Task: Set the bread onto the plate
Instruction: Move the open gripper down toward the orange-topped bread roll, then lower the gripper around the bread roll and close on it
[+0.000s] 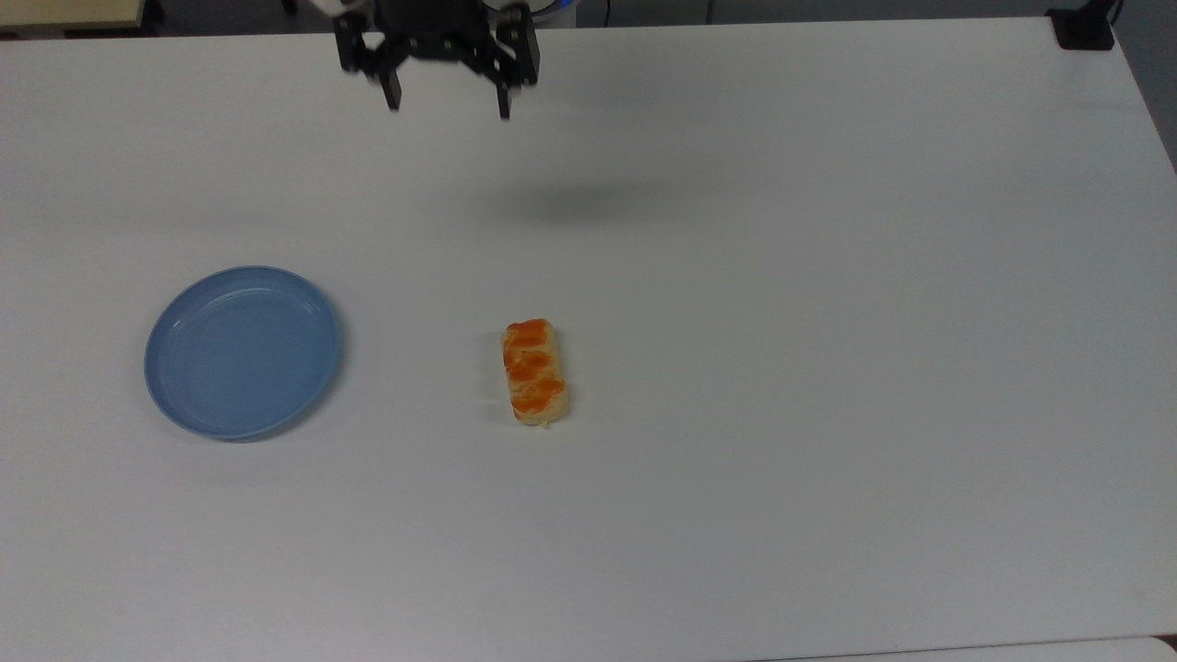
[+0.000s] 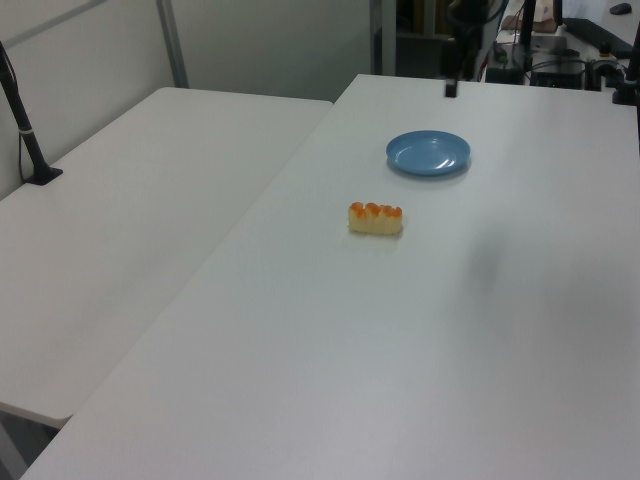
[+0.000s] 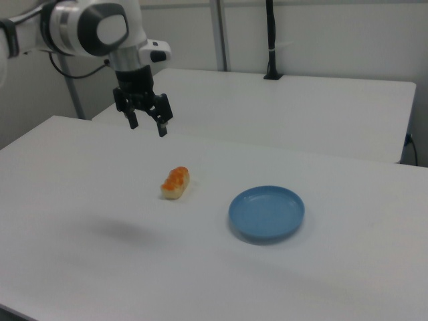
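Note:
The bread (image 1: 534,371), a pale bun with orange glazed patches, lies on the white table (image 1: 828,322) near its middle; it also shows as the bread (image 2: 375,218) and the bread (image 3: 176,182). The light-blue plate (image 1: 243,351) sits bare to the top view's left of it, seen too as the plate (image 2: 428,153) and the plate (image 3: 266,212). My gripper (image 1: 449,107) hangs open, high above the table's far edge, well away from both; in the right view the gripper (image 3: 147,127) hovers above and left of the bun.
A second white table (image 2: 150,210) adjoins on the left view's left, with a black post (image 2: 25,130) on it. Another black post (image 3: 271,40) stands on the table behind in the right view. A black clamp (image 1: 1085,28) sits at the top view's far right corner.

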